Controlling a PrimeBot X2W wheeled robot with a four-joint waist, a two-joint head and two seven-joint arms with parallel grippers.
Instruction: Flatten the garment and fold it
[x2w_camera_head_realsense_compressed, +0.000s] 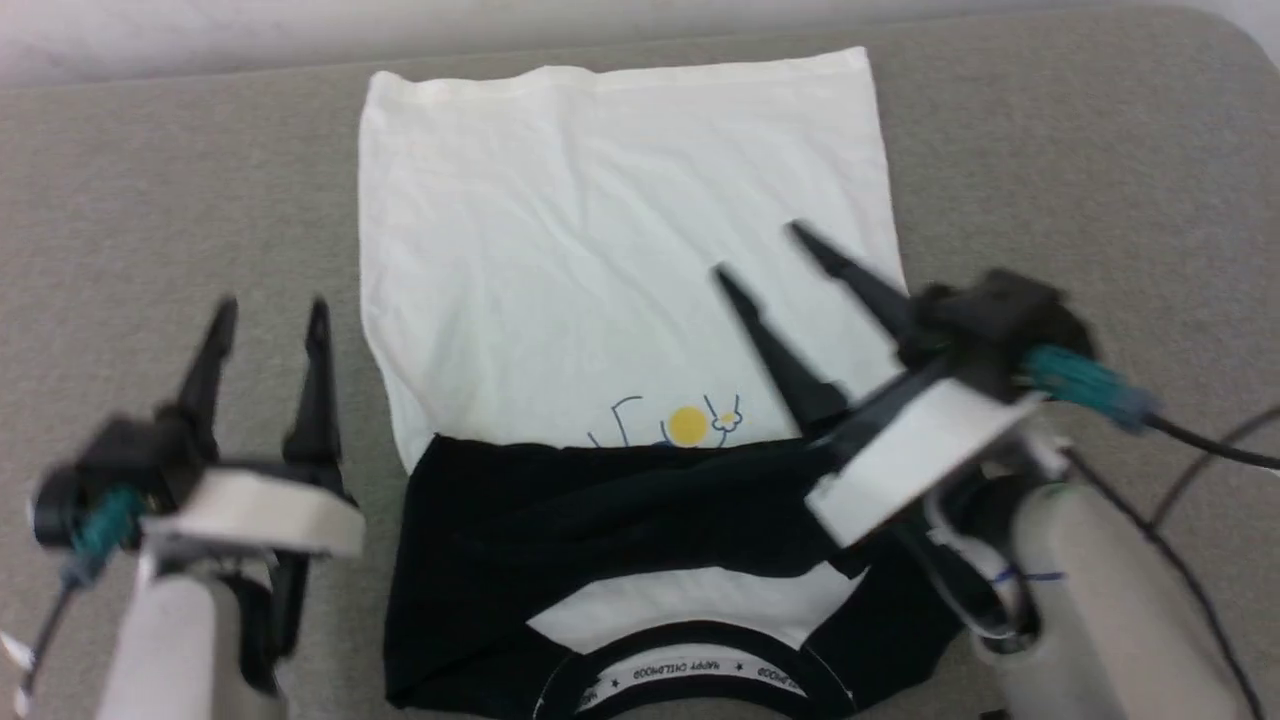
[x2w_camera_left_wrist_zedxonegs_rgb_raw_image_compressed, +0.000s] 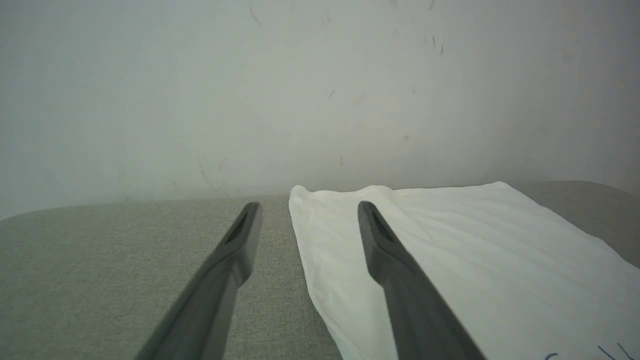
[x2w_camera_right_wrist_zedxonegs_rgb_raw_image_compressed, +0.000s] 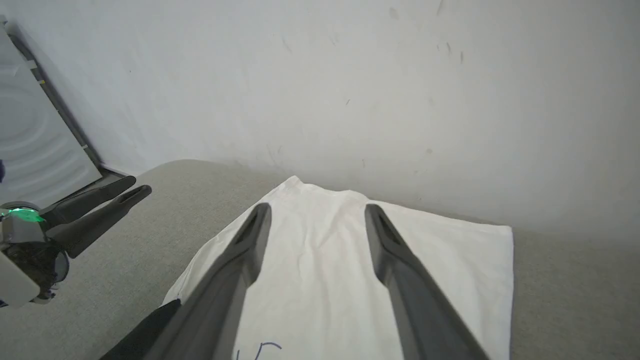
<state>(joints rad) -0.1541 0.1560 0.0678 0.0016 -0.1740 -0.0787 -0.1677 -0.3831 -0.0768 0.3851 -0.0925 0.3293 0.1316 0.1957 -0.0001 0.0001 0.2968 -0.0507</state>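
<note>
Right now the shirt (x2w_camera_head_realsense_compressed: 600, 250) lies flat on the grey table (x2w_camera_head_realsense_compressed: 150, 180), front up, with its hem (x2w_camera_head_realsense_compressed: 620, 75) at the far end near the wall (x2w_camera_left_wrist_zedxonegs_rgb_raw_image_compressed: 320, 100) and its collar (x2w_camera_head_realsense_compressed: 700, 640) nearest me. The black sleeves (x2w_camera_head_realsense_compressed: 600, 510) are folded in across the chest, their upper edge just under the small yellow-and-blue graphic (x2w_camera_head_realsense_compressed: 688, 425). A strip of white shows between sleeves and collar.

My left pincer (x2w_camera_head_realsense_compressed: 272, 310) is spread wide and holds nothing. It hangs over bare table just beside the shirt's left edge, fingers pointing away from me.

My right pincer (x2w_camera_head_realsense_compressed: 757, 250) is spread wide too, released, gripping nothing. It hangs over the white body on the right side, fingers slanting toward the far left. Its tips do not touch the cloth.
</note>
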